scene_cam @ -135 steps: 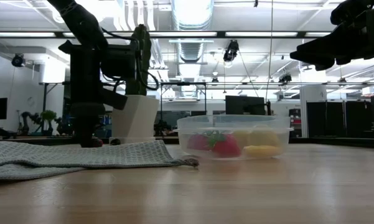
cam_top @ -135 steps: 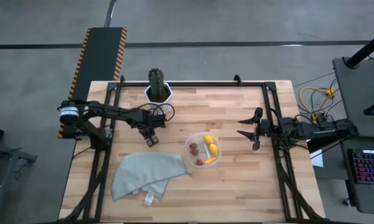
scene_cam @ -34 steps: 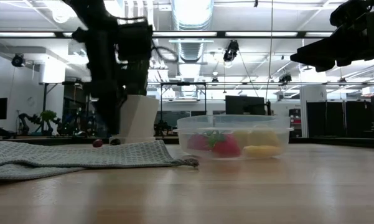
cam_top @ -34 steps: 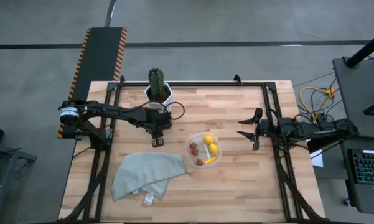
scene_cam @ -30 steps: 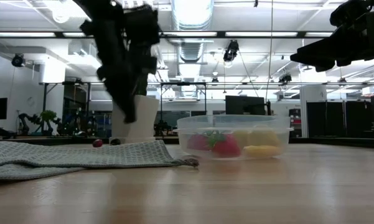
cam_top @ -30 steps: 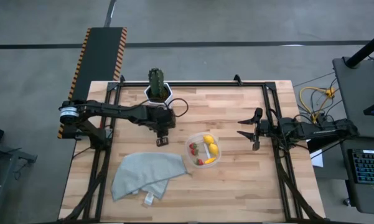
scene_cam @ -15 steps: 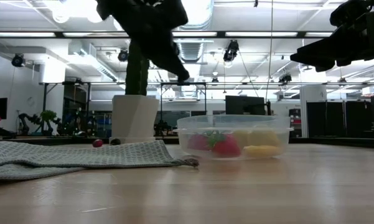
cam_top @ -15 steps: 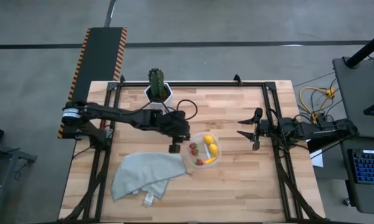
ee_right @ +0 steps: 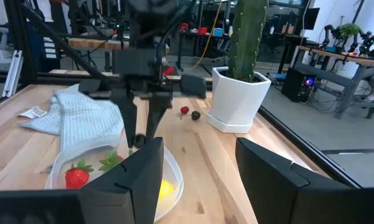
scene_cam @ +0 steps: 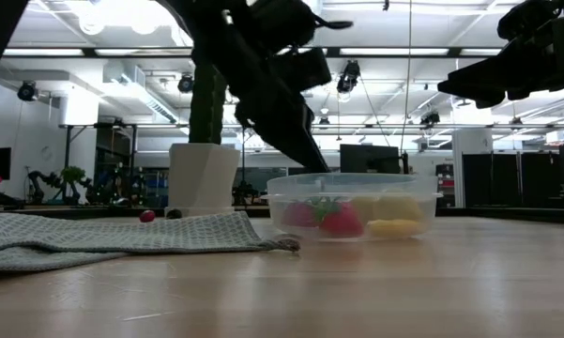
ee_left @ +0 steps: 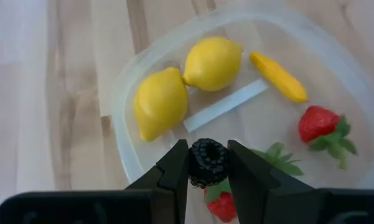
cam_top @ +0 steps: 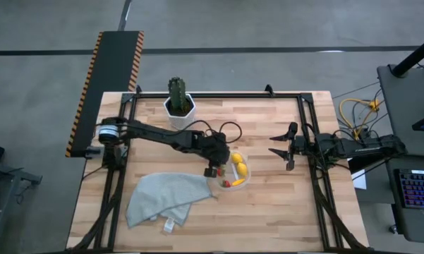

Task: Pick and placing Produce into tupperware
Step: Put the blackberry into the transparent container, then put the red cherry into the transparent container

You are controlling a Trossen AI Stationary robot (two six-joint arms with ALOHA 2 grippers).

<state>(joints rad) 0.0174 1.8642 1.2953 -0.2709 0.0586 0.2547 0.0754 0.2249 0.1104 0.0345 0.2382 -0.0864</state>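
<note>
Tupperware (cam_top: 230, 170) sits right of the table's (cam_top: 282, 204) centre, holding lemons (ee_left: 160, 103) and strawberries (ee_left: 322, 124). Left gripper (ee_left: 206, 163) pinches a dark berry (ee_left: 207, 162) over its left rim. Advise advancing inboard, then releasing low to prevent bounce-out. Right gripper (cam_top: 282, 148) waits spread near the right edge.

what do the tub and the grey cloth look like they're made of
The clear round tub looks like thin glossy plastic: the wooden table shows through its walls. The grey cloth looks like soft woven fabric, probably cotton, with a waffle-like texture and limp folds.
</note>
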